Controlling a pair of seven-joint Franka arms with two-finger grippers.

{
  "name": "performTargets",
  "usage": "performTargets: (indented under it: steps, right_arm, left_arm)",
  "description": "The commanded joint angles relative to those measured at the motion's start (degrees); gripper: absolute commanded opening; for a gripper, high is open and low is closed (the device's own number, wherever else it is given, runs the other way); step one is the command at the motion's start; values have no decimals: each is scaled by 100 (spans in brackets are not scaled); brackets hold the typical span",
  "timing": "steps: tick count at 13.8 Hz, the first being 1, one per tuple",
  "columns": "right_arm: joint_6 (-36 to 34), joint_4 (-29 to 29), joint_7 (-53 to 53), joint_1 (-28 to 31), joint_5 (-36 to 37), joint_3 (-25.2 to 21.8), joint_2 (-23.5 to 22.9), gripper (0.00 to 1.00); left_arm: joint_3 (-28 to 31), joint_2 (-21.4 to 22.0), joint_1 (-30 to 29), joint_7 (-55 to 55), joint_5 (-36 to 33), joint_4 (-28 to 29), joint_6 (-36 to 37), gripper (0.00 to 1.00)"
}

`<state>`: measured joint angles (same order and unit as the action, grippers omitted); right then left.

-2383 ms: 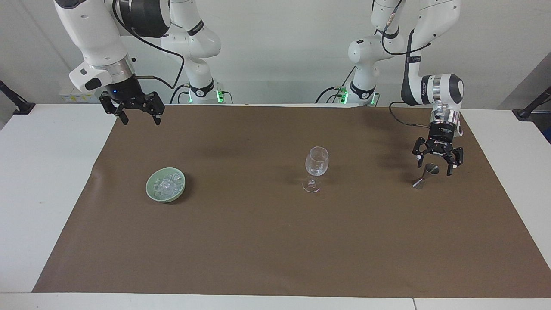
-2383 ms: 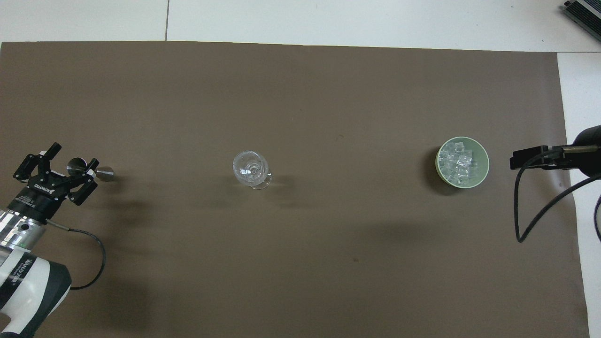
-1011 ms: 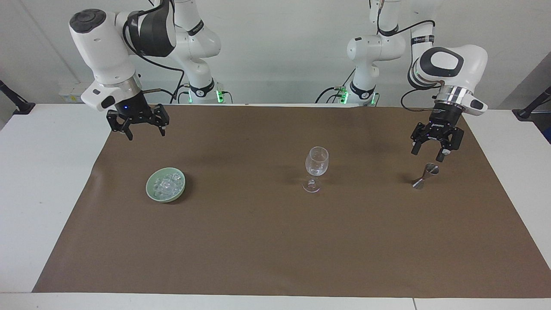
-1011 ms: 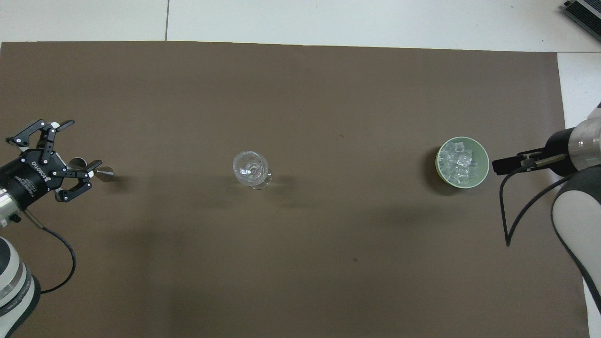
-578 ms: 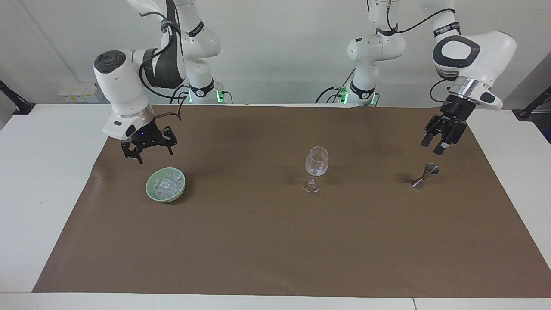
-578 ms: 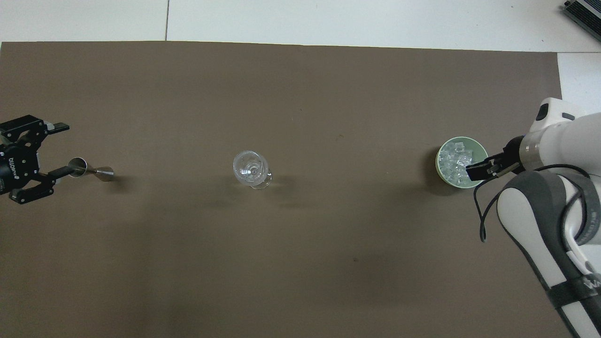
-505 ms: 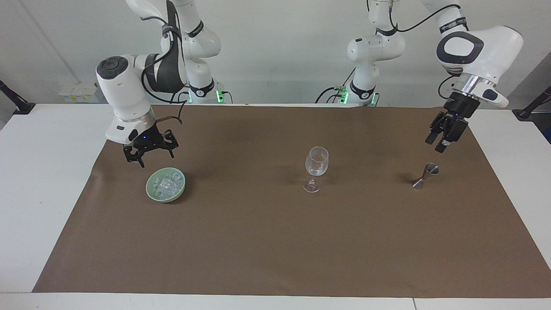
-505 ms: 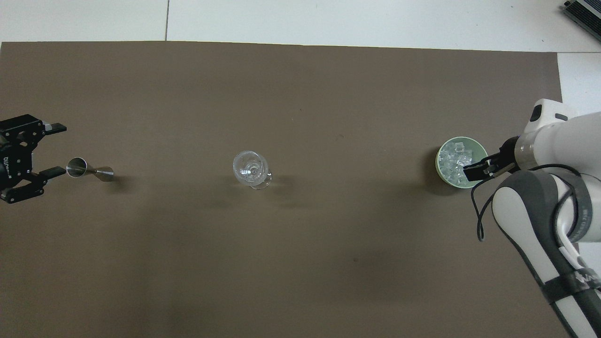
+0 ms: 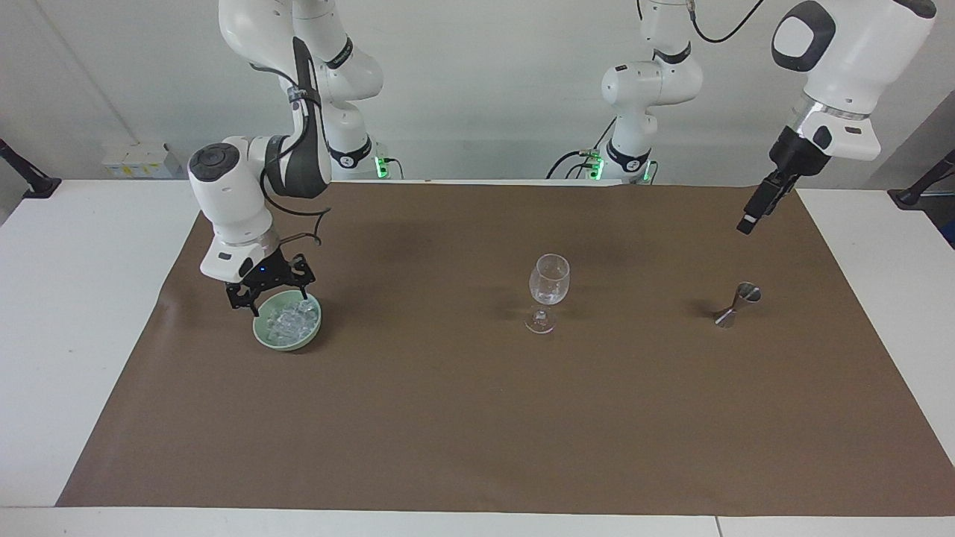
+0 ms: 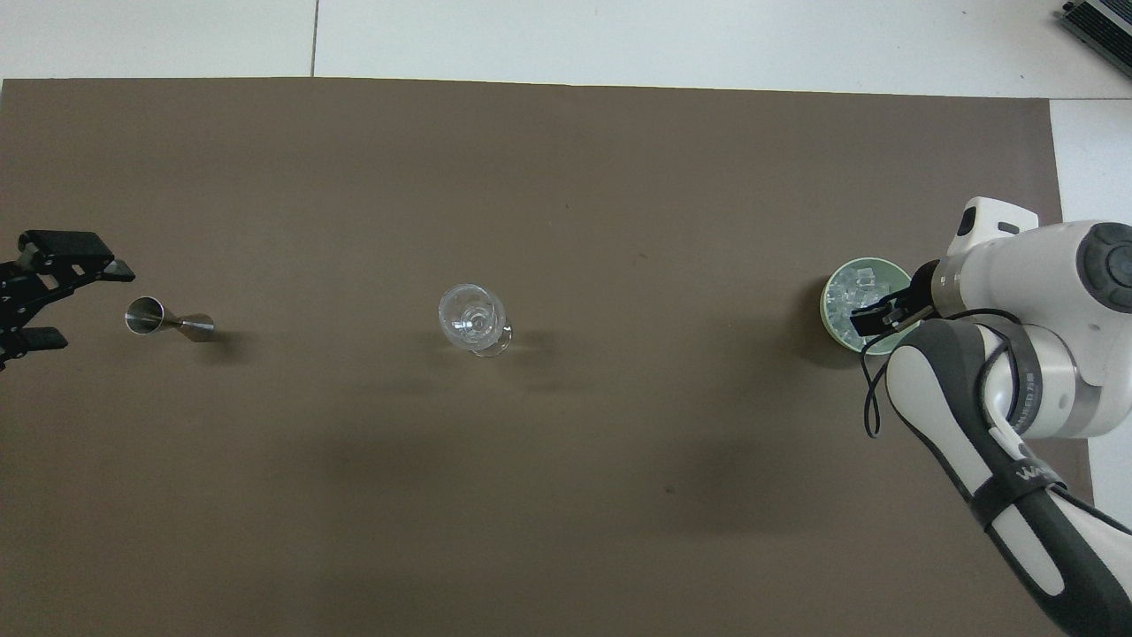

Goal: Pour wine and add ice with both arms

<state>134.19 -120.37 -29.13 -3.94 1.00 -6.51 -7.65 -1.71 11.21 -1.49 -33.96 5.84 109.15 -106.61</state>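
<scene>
Ice step in hand. Right gripper (image 9: 270,294) low over bowl (image 9: 262,333) rim, fingers wide, holding nothing; contact with ice (image 9: 289,321) unclear. Next: dip in, pinch one cube, carry to glass (image 9: 548,287) mid-desk. Left gripper (image 9: 755,212) raised above jigger (image 9: 737,304), fingers wide, empty, still moving.

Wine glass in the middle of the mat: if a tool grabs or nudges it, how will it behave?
The wine glass stands upright on a thin stem over a small foot, so a sideways nudge high on the bowl would probably tip it. It looks like clear, thin glass: likely fragile and somewhat slippery to pinch. It appears empty, so probably light.
</scene>
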Motion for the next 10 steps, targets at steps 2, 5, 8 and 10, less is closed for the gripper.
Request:
performTargets:
  steps: [2,5,8,10]
  right_arm:
    - [274,-30,39,78,-65,9,-167,100]
    - [292,-109,-5,78,-65,1,-167,100]
    - [300,-214,-49,78,-56,-8,-167,78]
    - [388,-223,-40,78,-47,1,-202,70]
  left_arm:
    - [66,-294,404,714,-662,-666,965,100]
    - [48,-321,448,777,-672,-957,1160,100]
    - [83,-251,370,1939,-549,-1080,1318,100]
    - [92,-251,343,2271,-557,-1080,1319,100]
